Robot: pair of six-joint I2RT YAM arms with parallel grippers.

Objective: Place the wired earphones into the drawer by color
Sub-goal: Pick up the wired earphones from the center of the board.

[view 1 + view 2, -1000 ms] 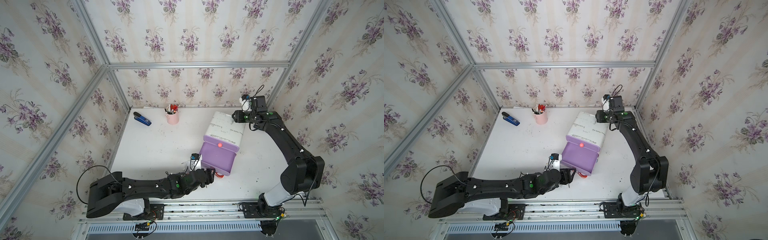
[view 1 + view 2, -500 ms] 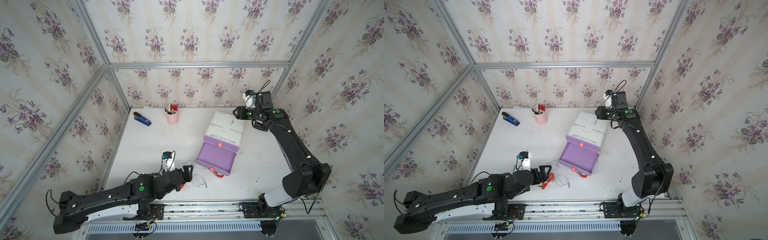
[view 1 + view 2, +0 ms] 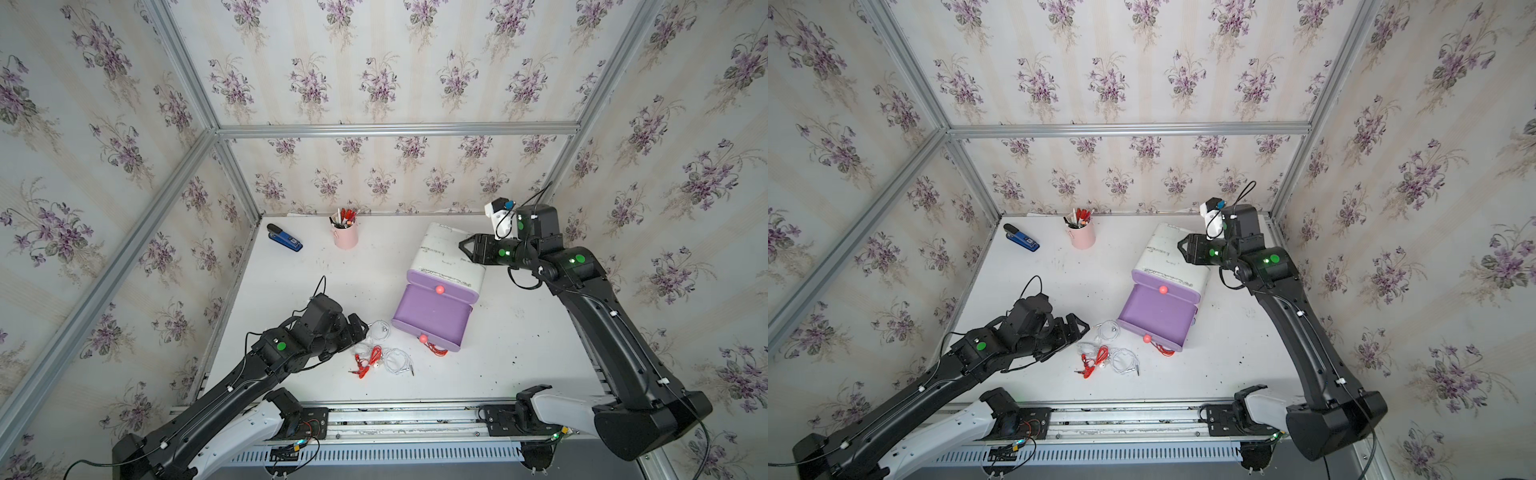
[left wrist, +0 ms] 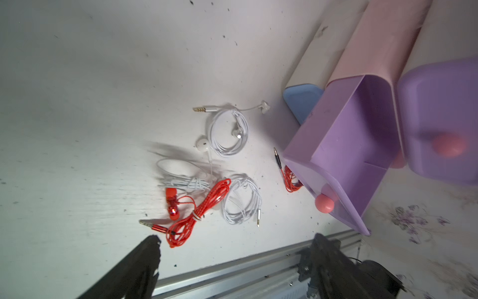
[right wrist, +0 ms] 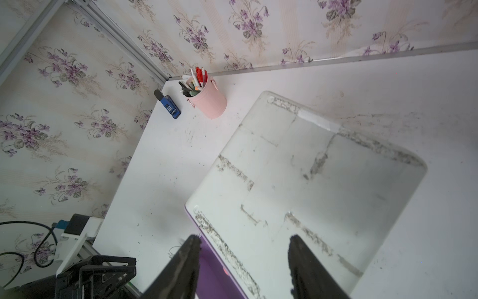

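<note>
The white drawer unit (image 3: pixel 451 255) has its lower purple drawer (image 3: pixel 430 318) pulled out, nothing visible inside it. On the table in front lie a red wired earphones bundle (image 4: pixel 196 209) and three white ones (image 4: pixel 227 132) (image 4: pixel 241 200) (image 4: pixel 183 176). A second red bundle (image 4: pixel 291 178) lies partly under the drawer's front corner. No black ones show. My left gripper (image 3: pixel 359 328) (image 4: pixel 235 236) hovers open and empty just left of the pile. My right gripper (image 3: pixel 467 249) (image 5: pixel 244 236) hangs open above the unit's top, holding nothing.
A pink pen cup (image 3: pixel 345 235) and a blue stapler (image 3: pixel 284 241) stand at the back left. A closed blue drawer (image 4: pixel 302 101) sits at the unit's base. The metal rail (image 3: pixel 395 409) runs along the table's front edge; papered walls close three sides.
My left arm has drawn back from the drawer's front to the left and its jaws have widened, uncovering the earphones on the table. The right gripper shifted slightly over the unit.
</note>
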